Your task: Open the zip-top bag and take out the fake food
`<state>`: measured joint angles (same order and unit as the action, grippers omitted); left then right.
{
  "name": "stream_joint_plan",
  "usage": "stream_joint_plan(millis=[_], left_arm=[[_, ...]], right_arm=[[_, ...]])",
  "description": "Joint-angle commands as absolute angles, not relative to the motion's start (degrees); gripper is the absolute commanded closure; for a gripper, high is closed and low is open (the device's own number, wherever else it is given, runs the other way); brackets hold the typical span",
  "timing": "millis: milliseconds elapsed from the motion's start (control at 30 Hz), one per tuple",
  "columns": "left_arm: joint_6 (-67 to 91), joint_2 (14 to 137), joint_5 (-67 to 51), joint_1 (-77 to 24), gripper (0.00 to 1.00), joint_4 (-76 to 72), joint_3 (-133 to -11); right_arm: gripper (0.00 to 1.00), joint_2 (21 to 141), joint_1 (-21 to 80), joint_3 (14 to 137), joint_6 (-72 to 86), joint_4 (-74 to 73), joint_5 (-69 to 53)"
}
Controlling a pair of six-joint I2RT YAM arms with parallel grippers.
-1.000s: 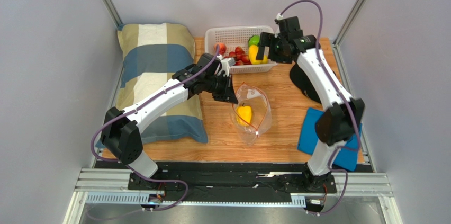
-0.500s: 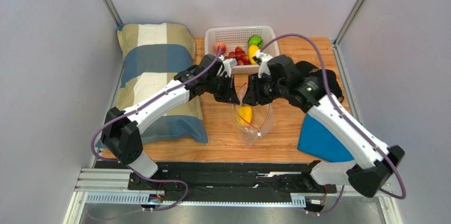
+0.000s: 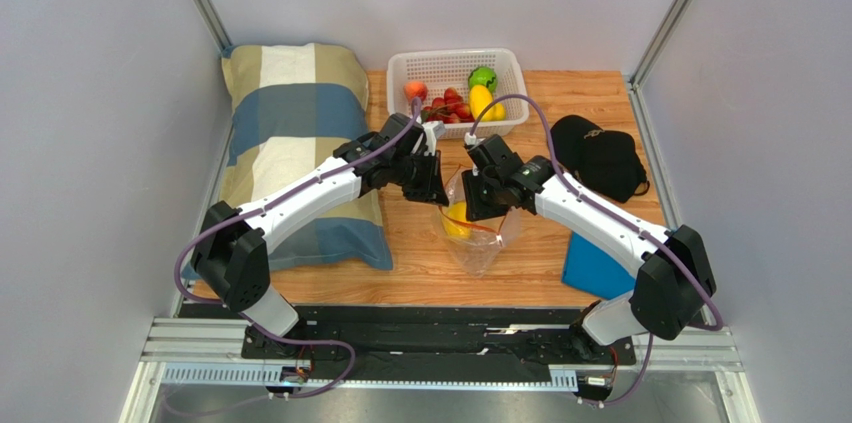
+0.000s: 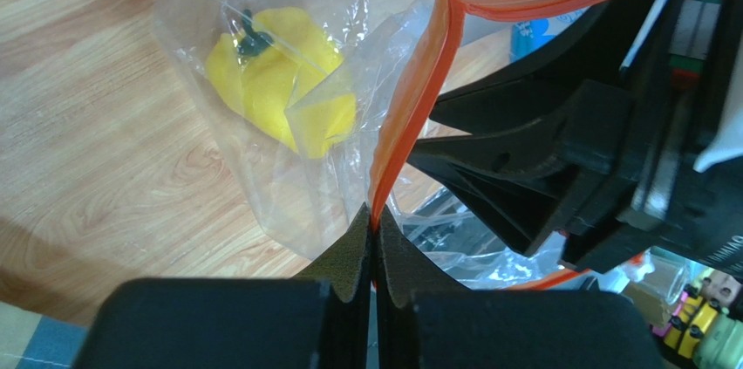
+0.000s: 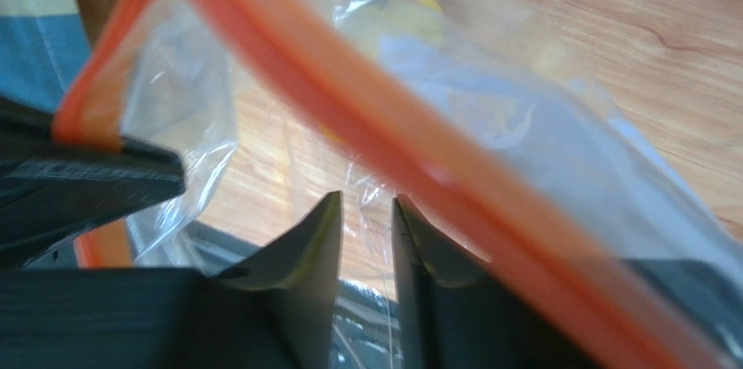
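The zip-top bag lies on the wooden table with a yellow pepper inside. My left gripper is shut on the bag's orange zip strip, which it pinches at its fingertips. The pepper shows through the clear film. My right gripper is at the bag's mouth, facing the left one. Its jaws stand narrowly open, with thin clear film in the gap. The zip strip runs just above them. More fake food lies in the white basket: green ball, yellow piece, red grapes, peach.
A plaid pillow fills the table's left side under the left arm. A black cap lies at the right. A blue pad lies under the right arm at the front right.
The right arm swung from the basket down to the bag's mouth, and its jaws narrowed on the way. The left gripper kept its hold on the zip strip.
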<state>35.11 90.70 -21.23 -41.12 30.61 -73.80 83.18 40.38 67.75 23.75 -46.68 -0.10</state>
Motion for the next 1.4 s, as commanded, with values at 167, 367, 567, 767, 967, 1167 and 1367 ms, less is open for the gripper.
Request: stream_joint_plan(millis=[167,367,567,767,967,1167,1367], left_arm=[[35.0,91.1,-19.1,-41.2,1.0,30.5,-73.5],[34.6,91.6,-19.3,-41.2,1.0,30.4,-71.9],[34.5,91.4,-20.0,-41.3,1.0,29.6,-69.0],[34.0,90.4,-19.4,-41.1,1.0,29.5,-67.3],[34.5,89.4,-19.1,-40.2,1.0,28.0,-65.8],[34.0,88.3,-17.1,-39.2,1.0,28.3,-66.5],[31.6,86.8,-14.8,-39.1,1.0,30.2,-70.9]], right_arm=[[0.3,86.7,41.9,60.5,24.1,-28.3,-1.3],[0.19,90.3,43.2,58.5,23.5,-21.7,-0.8],[0.16,96.6,45.3,57.2,22.9,-16.2,3.2],[0.31,95.8,46.9,58.8,22.5,-19.3,6.3],[0.69,85.7,46.8,58.7,23.6,-25.2,5.2],[0.88,78.1,46.8,58.5,24.3,-34.4,3.3],[0.92,70.4,46.9,52.5,22.5,-33.8,-1.2]])
